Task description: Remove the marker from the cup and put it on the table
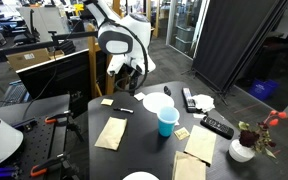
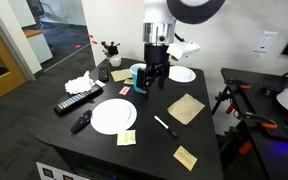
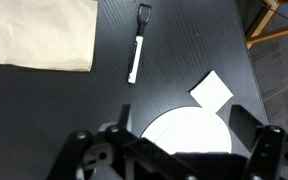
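The marker (image 3: 135, 58), white with a dark end, lies flat on the black surface (image 3: 44, 110). The blue cup (image 1: 167, 121) stands upright nearby.

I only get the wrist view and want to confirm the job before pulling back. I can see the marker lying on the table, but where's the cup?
Observer: In both exterior views the cup stands upright on the table, outside your frame.
Operator: Anything sticking out of it?
Observer: Nothing shows above its rim in either exterior view, though the pictures are small.
Operator: Anything out of my frame that I could knock?
Observer: A black remote lies beyond the white plate, on the side away from the marker.
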`<state>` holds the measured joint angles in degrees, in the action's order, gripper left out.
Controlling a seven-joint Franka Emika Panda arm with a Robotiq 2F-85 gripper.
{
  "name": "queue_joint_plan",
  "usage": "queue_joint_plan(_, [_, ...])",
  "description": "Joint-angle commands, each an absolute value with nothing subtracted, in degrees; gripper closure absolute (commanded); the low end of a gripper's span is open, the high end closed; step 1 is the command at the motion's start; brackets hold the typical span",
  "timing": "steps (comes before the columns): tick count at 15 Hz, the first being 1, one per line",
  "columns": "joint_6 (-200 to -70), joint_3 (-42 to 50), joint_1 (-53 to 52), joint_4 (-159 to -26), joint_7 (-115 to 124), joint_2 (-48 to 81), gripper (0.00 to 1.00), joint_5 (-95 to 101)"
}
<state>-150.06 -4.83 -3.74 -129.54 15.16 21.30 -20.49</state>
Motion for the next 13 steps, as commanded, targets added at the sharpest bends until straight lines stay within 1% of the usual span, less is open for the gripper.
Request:
queue_joint_plan(1, [-150.42,-1.31,-7.07,-134.25,21.96,13.38,0.0,-13.62])
queue_joint_plan(8, [-150.16,-0.99,-6.98,-137.21,27.02,4.75,0.0,-5.7])
queue_joint_plan(9, [-150.07,-1.2,-6.73,-137.4,26.99,4.22,0.0,-5.53])
queue_joint_plan(10, [-149.92,-1.76,-6.3,-135.09,25.16,7.2,0.0,-6.98])
queue_joint_plan(13, [-149.92,-1.87,-6.18,-135.95,25.15,5.82,0.0,-6.93])
